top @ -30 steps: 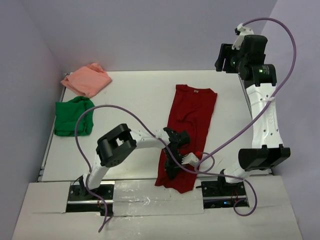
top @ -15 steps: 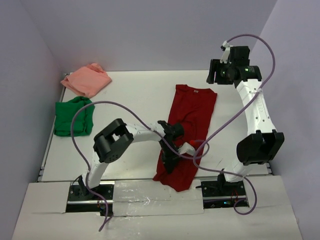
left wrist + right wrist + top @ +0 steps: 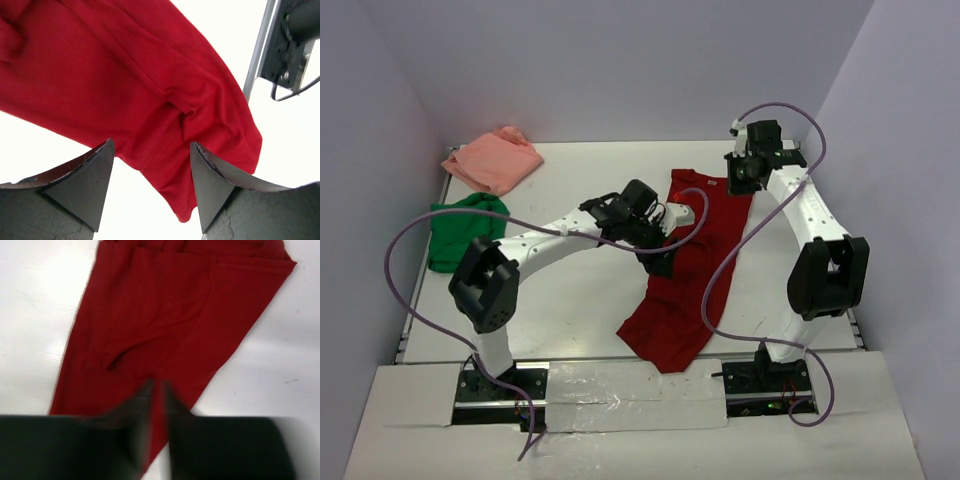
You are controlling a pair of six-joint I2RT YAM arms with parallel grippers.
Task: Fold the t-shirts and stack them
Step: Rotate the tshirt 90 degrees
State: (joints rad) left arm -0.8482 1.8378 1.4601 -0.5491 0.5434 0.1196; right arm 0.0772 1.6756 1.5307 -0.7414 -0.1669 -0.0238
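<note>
The dark red t-shirt (image 3: pixel 715 215) lies in a long strip from the back right of the table to its near edge, where its lower end (image 3: pixel 210 150) is rumpled. My left gripper (image 3: pixel 658 258) hangs open over the strip's left side. Its fingers (image 3: pixel 100 165) hold nothing, and red cloth and white table show between them. My right gripper (image 3: pixel 740 180) is well above the shirt's back right corner. Its blurred fingers (image 3: pixel 145 400) are shut, with flat red cloth (image 3: pixel 165 315) beneath. The green t-shirt (image 3: pixel 465 235) and the pink t-shirt (image 3: pixel 492 158) lie crumpled at the far left.
The white table (image 3: pixel 570 300) is walled on the left, back and right. Purple cables (image 3: pixel 720 270) loop over the red shirt from both arms. The right arm's base post (image 3: pixel 257 55) stands just past the shirt's lower end.
The left gripper opened, let go of the shirt's lower part and swung toward the back. The shirt's lower end now lies skewed left. The right arm came down toward the shirt's corner and shut.
</note>
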